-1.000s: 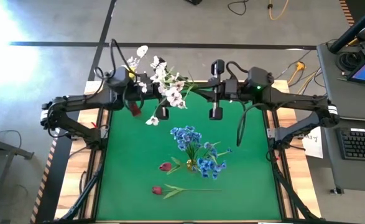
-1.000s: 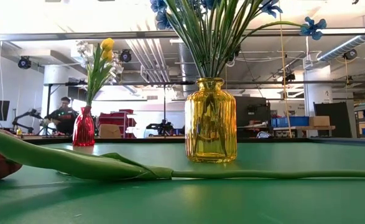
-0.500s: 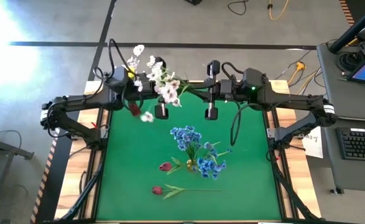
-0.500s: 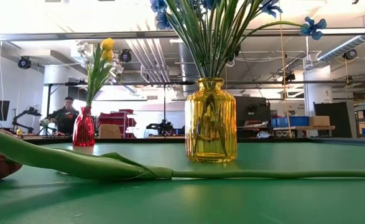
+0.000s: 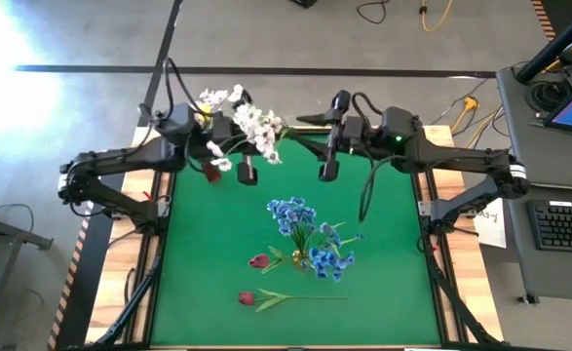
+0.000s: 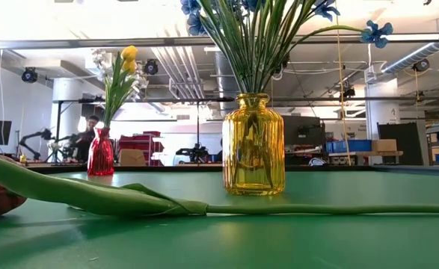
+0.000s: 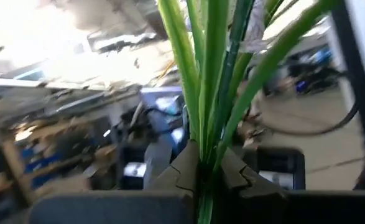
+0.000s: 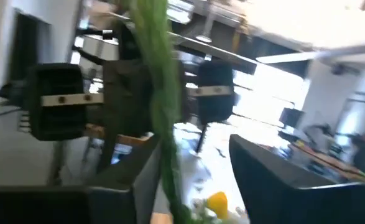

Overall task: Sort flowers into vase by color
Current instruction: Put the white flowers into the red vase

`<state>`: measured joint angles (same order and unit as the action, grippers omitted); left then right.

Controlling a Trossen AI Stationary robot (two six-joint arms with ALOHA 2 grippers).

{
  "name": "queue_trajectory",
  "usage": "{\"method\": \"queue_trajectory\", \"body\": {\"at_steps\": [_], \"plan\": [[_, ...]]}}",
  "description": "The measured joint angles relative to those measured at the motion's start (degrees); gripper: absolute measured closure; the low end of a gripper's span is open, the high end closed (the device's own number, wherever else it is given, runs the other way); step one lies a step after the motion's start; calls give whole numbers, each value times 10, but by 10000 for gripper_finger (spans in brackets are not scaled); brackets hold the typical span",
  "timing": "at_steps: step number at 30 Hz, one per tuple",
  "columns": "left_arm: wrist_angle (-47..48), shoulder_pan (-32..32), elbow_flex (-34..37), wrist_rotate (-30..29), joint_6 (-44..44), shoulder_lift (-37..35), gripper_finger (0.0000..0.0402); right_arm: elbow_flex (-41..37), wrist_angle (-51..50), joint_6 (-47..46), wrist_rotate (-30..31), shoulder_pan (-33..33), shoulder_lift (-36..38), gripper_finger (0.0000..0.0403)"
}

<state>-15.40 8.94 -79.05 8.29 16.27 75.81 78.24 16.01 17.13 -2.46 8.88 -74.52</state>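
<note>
Clenching the green stems of the white blossom spray (image 5: 245,122) with the left gripper (image 7: 202,165), up over the far left of the green mat (image 5: 393,292). Pinching hard at the base of the bundle, with stems and leaves fanning away from the pads. Standing released on the other side: right gripper (image 8: 191,174), near the middle of the far edge, fingers apart, with one stem running between them and close against one finger. Cannot tell whether that stem touches the finger or merely passes it.

Judging the first risk right there: a leaf or stem snagging on the right finger when the arms part, then dragging the spray askew or out of the left pinch. Worth backing the right arm off straight, clear of the foliage.

Next risk, in the grip itself: several thin, slick stems squeezed together, likely to slide or twist, and a blossom-heavy head likely to swing on any quick turn.

Further out, just beside the spray, the red vase (image 6: 101,153) with yellow tulips (image 6: 129,54) already inside. Narrow neck, light body by the look of it; splayed stem ends could miss the mouth, push the tulips, or tip the vase.

Well apart, nearer the middle: yellow vase (image 6: 253,146) full of blue flowers (image 5: 305,234), and two red tulips (image 5: 258,261) lying on the mat, unlikely to be disturbed unless an arm drops low on retreat.
</note>
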Motion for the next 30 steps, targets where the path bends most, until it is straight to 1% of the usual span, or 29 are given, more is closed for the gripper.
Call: {"method": "queue_trajectory", "body": {"at_steps": [3, 6, 9, 14, 17, 19, 26, 27, 30], "plan": [[72, 1, 0, -67, 19, -33, 401, 0, -22, -1, 37, 0, 12, 192], [150, 4, 3, -136, 29, -67, 401, 0, -46, -1, 64, 0, 20, 169], [204, 10, 21, -177, 28, -109, 401, 0, -72, -2, 86, 1, 24, 153], [216, 19, 102, -273, -1, -201, 401, 0, -105, -12, 91, 11, 24, 140], [235, 30, 156, -344, -33, -251, 401, 0, -114, -16, 91, 20, 24, 141], [237, 39, 193, -379, -59, -281, 402, 0, -118, -18, 91, 25, 24, 143], [240, 61, 301, -470, -145, -340, 402, 0, -136, -23, 91, 35, 24, 142], [240, 61, 314, -479, -159, -346, 402, 0, -138, -23, 91, 35, 24, 142], [242, 61, 345, -479, -208, -365, 402, 0, -144, -23, 91, 35, 24, 145]]}}
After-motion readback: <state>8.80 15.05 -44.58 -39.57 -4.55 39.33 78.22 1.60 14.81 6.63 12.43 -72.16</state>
